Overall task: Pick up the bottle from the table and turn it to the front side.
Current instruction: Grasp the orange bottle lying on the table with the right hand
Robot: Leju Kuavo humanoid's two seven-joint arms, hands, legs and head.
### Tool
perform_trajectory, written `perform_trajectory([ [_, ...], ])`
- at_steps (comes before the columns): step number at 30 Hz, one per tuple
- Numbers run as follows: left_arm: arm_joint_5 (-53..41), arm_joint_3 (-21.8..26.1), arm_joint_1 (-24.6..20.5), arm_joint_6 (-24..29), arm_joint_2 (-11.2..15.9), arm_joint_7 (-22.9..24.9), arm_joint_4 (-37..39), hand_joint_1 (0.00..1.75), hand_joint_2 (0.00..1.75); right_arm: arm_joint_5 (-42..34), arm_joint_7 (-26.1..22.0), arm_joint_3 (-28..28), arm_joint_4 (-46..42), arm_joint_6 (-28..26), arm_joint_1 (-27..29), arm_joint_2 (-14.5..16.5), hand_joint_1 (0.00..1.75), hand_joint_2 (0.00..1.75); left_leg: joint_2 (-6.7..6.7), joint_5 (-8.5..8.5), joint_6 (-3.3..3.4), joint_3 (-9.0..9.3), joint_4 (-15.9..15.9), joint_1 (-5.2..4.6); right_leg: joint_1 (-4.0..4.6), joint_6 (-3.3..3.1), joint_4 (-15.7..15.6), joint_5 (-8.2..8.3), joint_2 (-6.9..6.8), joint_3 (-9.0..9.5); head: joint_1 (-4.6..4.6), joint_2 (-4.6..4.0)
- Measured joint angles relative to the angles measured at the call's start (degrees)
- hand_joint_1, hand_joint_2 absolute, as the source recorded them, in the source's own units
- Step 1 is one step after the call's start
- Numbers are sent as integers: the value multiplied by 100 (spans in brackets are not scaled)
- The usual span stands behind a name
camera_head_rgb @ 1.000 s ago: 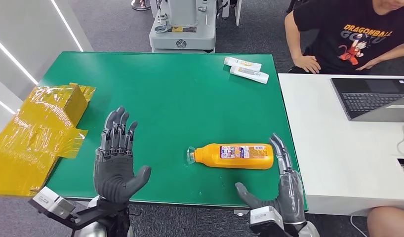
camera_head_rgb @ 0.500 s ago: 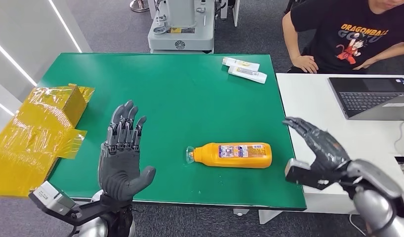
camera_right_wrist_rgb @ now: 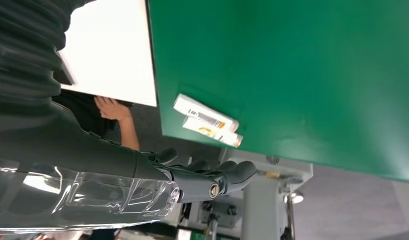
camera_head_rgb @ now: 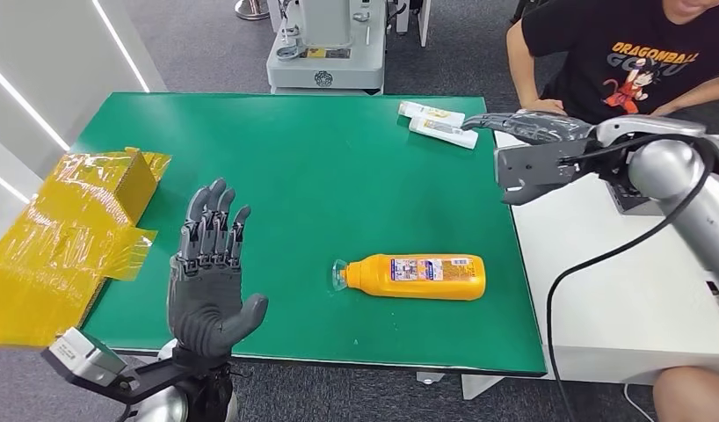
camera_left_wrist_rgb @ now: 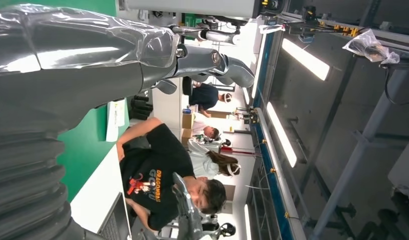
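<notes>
From the head view, the orange bottle (camera_head_rgb: 415, 277) lies on its side in the lower middle of the frame, on the green table (camera_head_rgb: 321, 176), cap end toward the left and label facing up, with neither hand touching it; down at lower left the left hand (camera_head_rgb: 208, 281) stands upright over the table's near edge, palm showing, fingers straight and slightly fanned, thumb out to the side, holding nothing; up at upper right the right hand (camera_head_rgb: 536, 132) hangs high above the seam between the green table and the white table (camera_head_rgb: 602, 272), fingers stretched out toward the left and apart, empty, well away from the bottle; two white tubes (camera_head_rgb: 437, 124) lie side by side near the green table's far right corner, crumpled yellow packaging (camera_head_rgb: 70, 229) sits at the left edge, a laptop (camera_head_rgb: 668, 176) rests on the white table, and a person in a black printed T-shirt (camera_head_rgb: 628, 61) sits at the top right; over to the left wrist view, the left hand (camera_left_wrist_rgb: 92, 65) takes up the left and top of the frame, fingers extended, with the seated person (camera_left_wrist_rgb: 162, 170) at lower centre; in the right wrist view, the right hand (camera_right_wrist_rgb: 142, 185) runs along the bottom, fingertips reaching right with nothing in them, and the two white tubes (camera_right_wrist_rgb: 206, 121) lie at centre near the green table's edge
</notes>
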Motion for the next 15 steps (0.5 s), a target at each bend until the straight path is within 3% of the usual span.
perform_trajectory([
  [7, 23, -7, -130, -67, -3, 60, 13, 0, 175, -76, -145, 837, 635, -546, -5, 405, 0, 175, 0, 0, 1, 2, 2, -1, -1, 0, -2, 1, 0, 1, 0, 0],
  [15, 62, -108, -305, -148, -8, 103, 180, 0, 175, 294, -493, 1161, 1171, -1472, 994, 685, 0, 175, -5, 0, 1, 1, 3, -1, 0, 0, -3, 1, -5, 1, 0, 0],
])
